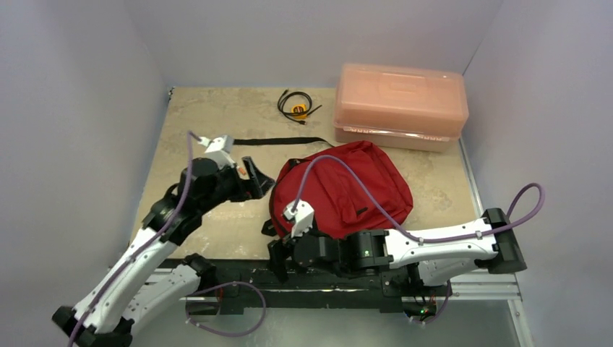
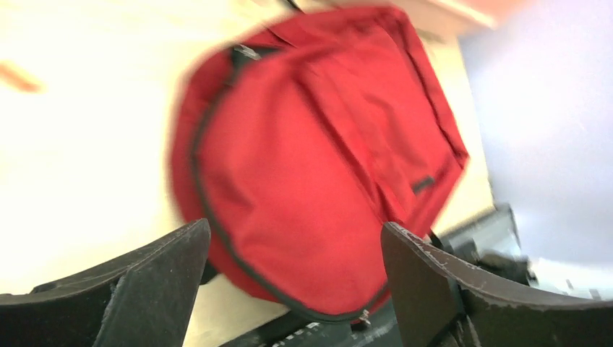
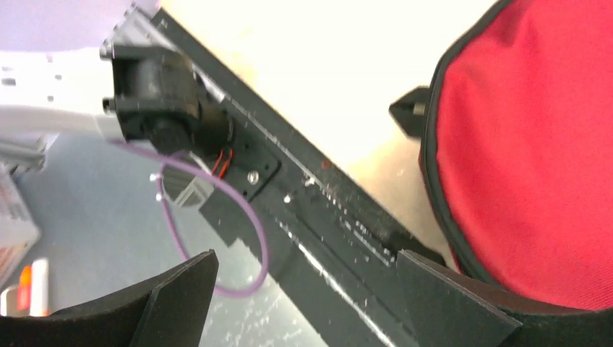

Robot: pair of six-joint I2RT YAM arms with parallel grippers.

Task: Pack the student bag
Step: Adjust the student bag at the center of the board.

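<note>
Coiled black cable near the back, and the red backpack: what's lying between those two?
A black strap, stretched flat on the table, lies between the cable and the student bag; the top view shows it.

No writing is legible anywhere. In the left wrist view, the student bag (image 2: pixel 311 159) has 1 small dark tag (image 2: pixel 424 183) toward 4 o'clock on its front, too blurred to read.

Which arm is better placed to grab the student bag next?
Likely left. The left end effector is open and faces the student bag head-on, bag centred in its wrist view. The right end effector, also open, points at the base rail, bag off to its side.
</note>
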